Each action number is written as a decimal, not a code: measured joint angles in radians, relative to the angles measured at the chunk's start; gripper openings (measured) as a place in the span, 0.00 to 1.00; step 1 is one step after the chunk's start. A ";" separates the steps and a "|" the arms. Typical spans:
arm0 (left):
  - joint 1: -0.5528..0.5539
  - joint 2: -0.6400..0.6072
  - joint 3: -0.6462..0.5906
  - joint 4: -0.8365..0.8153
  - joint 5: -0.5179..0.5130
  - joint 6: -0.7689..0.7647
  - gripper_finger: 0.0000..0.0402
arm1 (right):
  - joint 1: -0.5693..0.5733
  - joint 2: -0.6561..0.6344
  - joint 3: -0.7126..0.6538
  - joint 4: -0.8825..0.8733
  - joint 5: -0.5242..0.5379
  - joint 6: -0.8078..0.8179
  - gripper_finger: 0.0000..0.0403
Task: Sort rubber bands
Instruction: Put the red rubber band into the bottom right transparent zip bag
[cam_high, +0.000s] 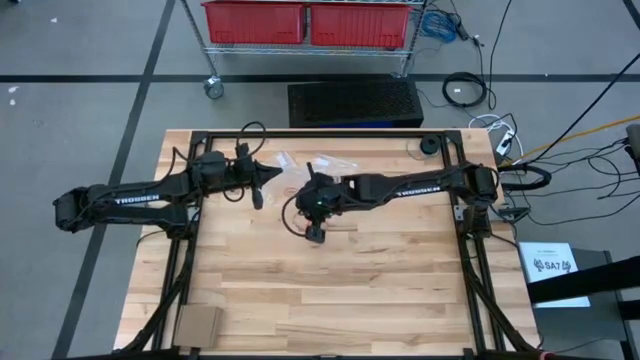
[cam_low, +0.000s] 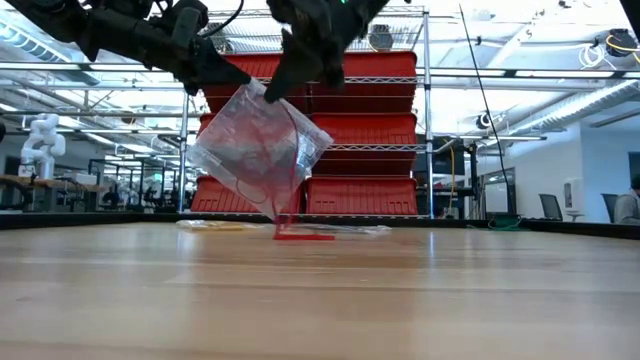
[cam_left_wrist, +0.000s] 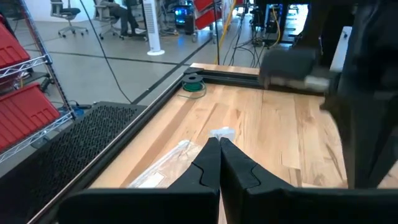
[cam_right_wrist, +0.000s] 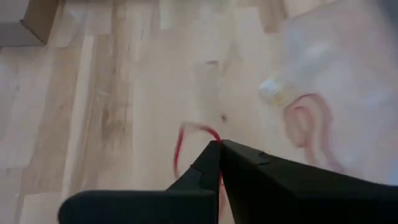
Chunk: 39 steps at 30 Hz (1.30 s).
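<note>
The right gripper (cam_right_wrist: 219, 144) is over the middle of the light wooden butcher-block table (cam_high: 330, 290), fingers pressed together. From the left gripper a clear plastic bag (cam_low: 258, 150) holding red rubber bands hangs tilted above the tabletop in the low view, one corner reaching down to a small pile of red rubber bands (cam_low: 303, 236) lying on the wood. The exact point where the fingers meet the bag is hidden by the gripper body in the low view. In the right wrist view a thin red rubber band loop (cam_right_wrist: 186, 146) shows just beside the clenched fingertips; whether it is pinched cannot be told.

The left gripper (cam_left_wrist: 219, 142) is raised above the far-left part of the table, fingers clenched on a corner of the hanging bag, near the right gripper but apart from it. Beneath it, a second flat clear plastic bag (cam_left_wrist: 163, 167) lies on the wood near the far edge.

White lettering reading "TROSSEN" runs along the left arm (cam_high: 135, 198); the right arm (cam_high: 420, 186) bears similar lettering, too small to read with certainty. A white sheet (cam_high: 555, 270) right of the table carries a mark reading roughly "SA7". A green roll (cam_left_wrist: 193, 87) sits at the far table corner. Red plastic bins (cam_high: 305, 22) stand on a wire rack beyond the table.
</note>
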 joint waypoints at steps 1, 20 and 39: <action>0.000 0.000 0.000 0.000 0.000 0.000 0.00 | 0.000 0.000 0.021 -0.019 0.005 -0.008 0.00; -0.028 0.000 0.000 -0.015 0.029 0.006 0.00 | 0.000 0.000 0.429 -0.337 0.187 -0.138 0.00; -0.089 0.038 0.000 -0.004 0.029 0.006 0.00 | -0.020 0.000 0.558 -0.386 0.339 -0.167 0.00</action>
